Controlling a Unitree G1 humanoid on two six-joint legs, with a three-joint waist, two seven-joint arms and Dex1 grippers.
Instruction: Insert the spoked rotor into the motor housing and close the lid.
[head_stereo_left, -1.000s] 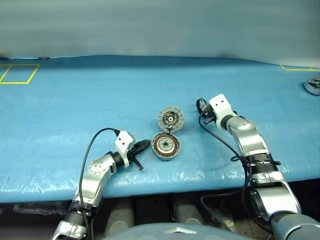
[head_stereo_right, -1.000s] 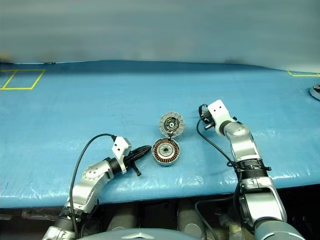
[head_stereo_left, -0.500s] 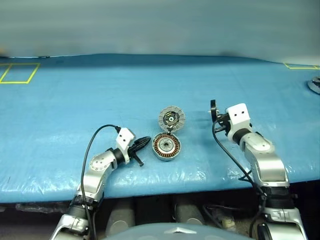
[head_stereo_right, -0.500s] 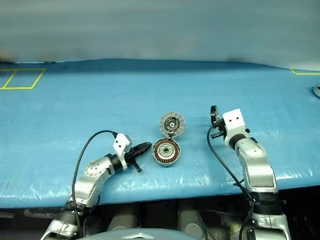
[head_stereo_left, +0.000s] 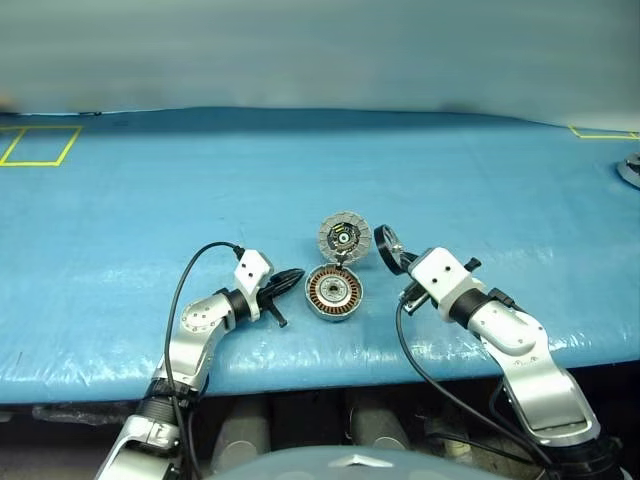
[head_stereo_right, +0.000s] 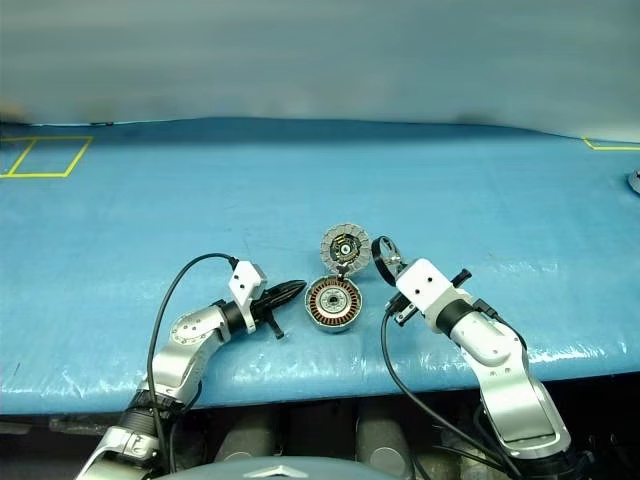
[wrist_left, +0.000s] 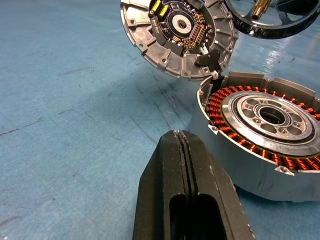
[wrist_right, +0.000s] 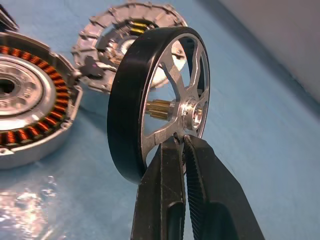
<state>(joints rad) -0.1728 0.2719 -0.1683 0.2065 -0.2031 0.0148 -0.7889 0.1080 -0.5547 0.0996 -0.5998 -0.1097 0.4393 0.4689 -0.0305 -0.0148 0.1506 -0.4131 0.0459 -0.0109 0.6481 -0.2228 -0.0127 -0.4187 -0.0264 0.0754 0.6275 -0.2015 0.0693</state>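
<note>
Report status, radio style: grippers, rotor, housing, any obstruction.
Left gripper shut, empty, beside motor housing. Right gripper shut on spoked rotor, edge-up, right of housing. Lid open, tilted behind. Housing opening unobstructed.

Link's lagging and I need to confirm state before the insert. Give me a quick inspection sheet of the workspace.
Surface: blue sheet over the table, yellow tape outlines at its far corners.
Job's things: motor housing lies open, copper windings up; lid open at its far edge, ribbed face showing; spoked rotor held on edge just right of them.
Clutter: round metal part at the far right edge.
Grippers: left gripper shut, empty, beside the housing; right gripper shut on the rotor.
Cables: black leads loop from both wrists.
Surroundings: plain grey wall.
</note>
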